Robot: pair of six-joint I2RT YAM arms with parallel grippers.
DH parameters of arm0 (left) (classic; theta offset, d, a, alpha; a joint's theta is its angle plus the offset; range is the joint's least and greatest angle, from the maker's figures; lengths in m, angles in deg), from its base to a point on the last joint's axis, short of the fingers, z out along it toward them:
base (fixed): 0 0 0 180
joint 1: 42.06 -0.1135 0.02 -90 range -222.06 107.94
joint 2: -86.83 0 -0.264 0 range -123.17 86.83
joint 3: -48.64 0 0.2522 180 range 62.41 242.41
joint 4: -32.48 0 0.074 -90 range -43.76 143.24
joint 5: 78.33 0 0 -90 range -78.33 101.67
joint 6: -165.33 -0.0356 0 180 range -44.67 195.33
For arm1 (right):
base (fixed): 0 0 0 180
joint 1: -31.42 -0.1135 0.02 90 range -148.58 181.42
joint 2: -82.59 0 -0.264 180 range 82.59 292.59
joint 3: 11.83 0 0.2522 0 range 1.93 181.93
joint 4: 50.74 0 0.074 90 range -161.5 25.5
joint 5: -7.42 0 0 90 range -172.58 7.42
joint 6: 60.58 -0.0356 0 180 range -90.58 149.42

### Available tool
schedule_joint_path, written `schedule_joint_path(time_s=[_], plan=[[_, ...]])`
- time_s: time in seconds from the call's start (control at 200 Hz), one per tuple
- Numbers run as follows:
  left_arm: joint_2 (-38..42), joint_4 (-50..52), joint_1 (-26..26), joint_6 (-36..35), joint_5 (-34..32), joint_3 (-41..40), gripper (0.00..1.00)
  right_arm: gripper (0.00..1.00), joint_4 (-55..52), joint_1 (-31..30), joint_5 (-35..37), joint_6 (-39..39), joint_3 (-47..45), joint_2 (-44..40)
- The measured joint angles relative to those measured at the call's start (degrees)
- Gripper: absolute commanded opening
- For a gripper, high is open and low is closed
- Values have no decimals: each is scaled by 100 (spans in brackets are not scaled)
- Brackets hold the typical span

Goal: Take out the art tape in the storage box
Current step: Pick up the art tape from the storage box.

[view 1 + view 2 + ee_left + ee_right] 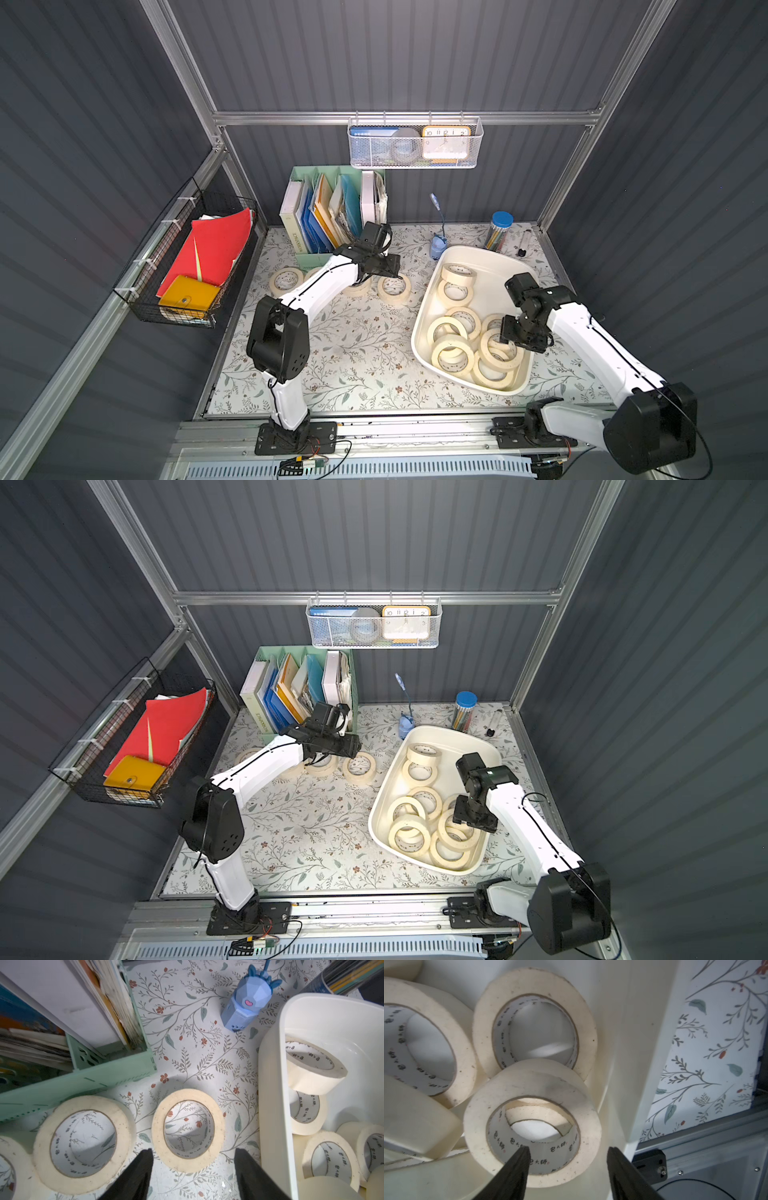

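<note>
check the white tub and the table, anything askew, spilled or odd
Nothing spilled or damaged. The storage box sits at an angle to the table edge, and the art tape in it is a loose heap: the far roll lies tilted on another. The rolls on the table lie flat.

Art tape rolls crowd the storage box, the right gripper low among them; seemingly four more lie on the table by the left gripper

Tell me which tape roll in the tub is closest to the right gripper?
The roll lying atop another beside the tub wall: the open right gripper straddles its rim; the rest lie farther off.
</note>
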Motion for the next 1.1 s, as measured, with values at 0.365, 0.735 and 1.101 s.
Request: schedule_joint_path(time_s=[0.365,0.735,1.101], plan=[[271,-13,17,186,2,-361,68,44,815,306,-120,140,-455,560],[654,155,225,229,-2,-144,69,0,407,175,9,179,328,151],[748,365,800,275,177,271,71,0,466,-1073,72,223,3040,2087]])
